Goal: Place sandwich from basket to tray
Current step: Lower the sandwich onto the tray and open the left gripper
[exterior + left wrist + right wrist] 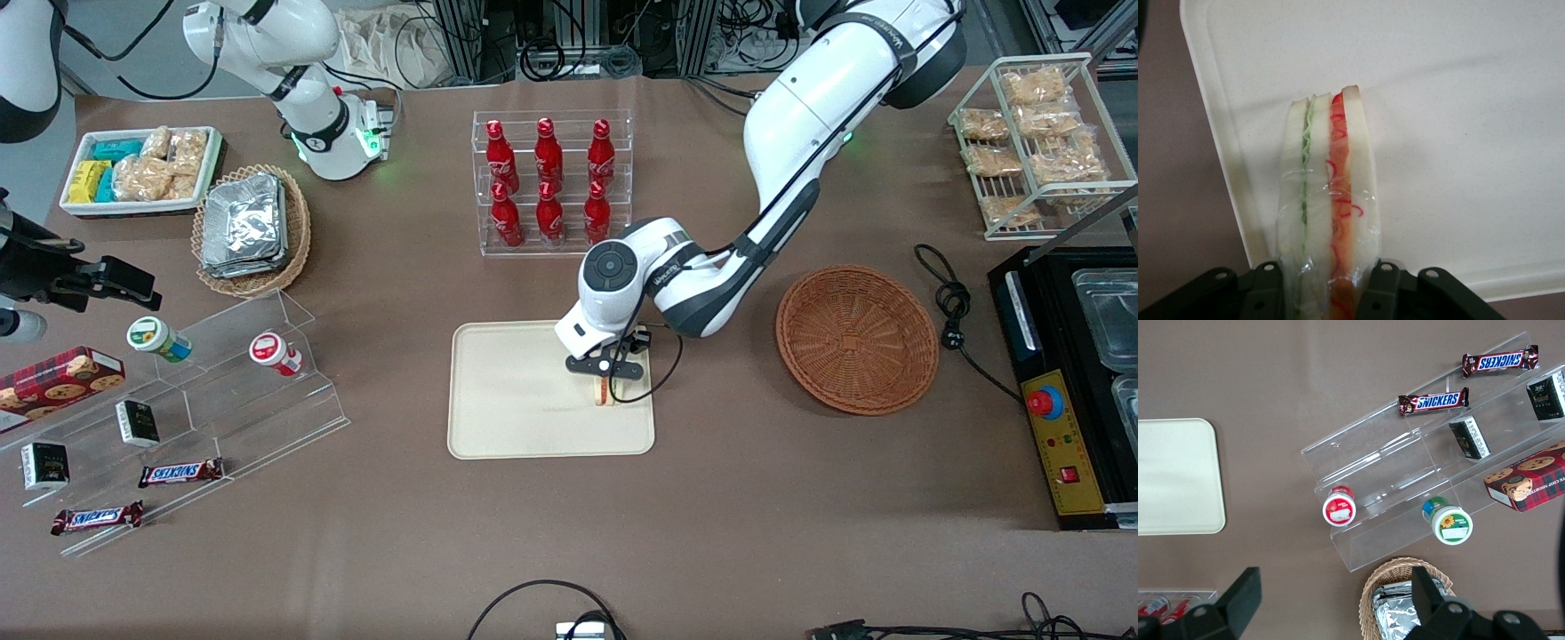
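The clear-wrapped sandwich (1328, 200) stands on edge over the cream tray (1458, 133), its white bread, green and orange-red layers showing. My gripper (1325, 293) is shut on the sandwich, a black finger pressing each bread face. In the front view the gripper (607, 378) hangs low over the tray (516, 400) near the tray's edge toward the basket, with a sliver of sandwich (605, 392) below it. I cannot tell whether the sandwich rests on the tray. The round reddish-brown basket (856, 339) sits empty beside the tray, toward the working arm's end.
A clear rack of red bottles (551, 182) stands farther from the front camera than the tray. An oval wicker basket with foil packs (252, 229) and an acrylic step display (222, 391) lie toward the parked arm's end. A black appliance (1067, 382) and cable (951, 302) flank the basket.
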### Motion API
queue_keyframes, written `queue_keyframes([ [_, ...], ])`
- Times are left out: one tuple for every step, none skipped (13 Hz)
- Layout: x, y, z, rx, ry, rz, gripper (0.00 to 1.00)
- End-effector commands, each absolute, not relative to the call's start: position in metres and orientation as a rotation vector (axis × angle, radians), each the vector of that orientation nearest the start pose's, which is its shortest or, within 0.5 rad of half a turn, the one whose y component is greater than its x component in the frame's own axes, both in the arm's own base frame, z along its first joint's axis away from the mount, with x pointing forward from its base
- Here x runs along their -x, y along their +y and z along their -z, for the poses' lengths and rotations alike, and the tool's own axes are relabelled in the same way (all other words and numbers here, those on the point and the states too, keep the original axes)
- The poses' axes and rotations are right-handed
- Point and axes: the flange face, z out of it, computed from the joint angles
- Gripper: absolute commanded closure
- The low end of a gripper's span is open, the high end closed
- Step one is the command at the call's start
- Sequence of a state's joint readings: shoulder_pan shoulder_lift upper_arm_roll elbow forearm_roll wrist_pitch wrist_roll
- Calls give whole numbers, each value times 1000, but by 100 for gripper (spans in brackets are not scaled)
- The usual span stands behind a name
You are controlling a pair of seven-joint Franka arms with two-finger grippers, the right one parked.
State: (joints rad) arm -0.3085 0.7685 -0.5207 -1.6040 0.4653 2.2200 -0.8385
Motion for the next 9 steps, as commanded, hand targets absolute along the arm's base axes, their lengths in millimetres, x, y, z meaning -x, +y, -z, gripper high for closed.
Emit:
queue_keyframes([
  [-512, -471, -209, 3085, 228, 29, 58],
  [-513, -470, -207, 3077, 219, 45, 51],
  [-513, -470, -204, 3066, 229, 56, 35],
  [-513, -470, -204, 3066, 229, 56, 21],
  [-513, -469, -204, 3068, 224, 53, 14],
  [-516, -469, -208, 3074, 212, 59, 10],
  [-521, -470, -215, 3085, 196, 75, 10],
  [-526, -470, -223, 3092, 181, 85, 8],
  [-531, -467, -229, 3095, 138, 99, 7],
])
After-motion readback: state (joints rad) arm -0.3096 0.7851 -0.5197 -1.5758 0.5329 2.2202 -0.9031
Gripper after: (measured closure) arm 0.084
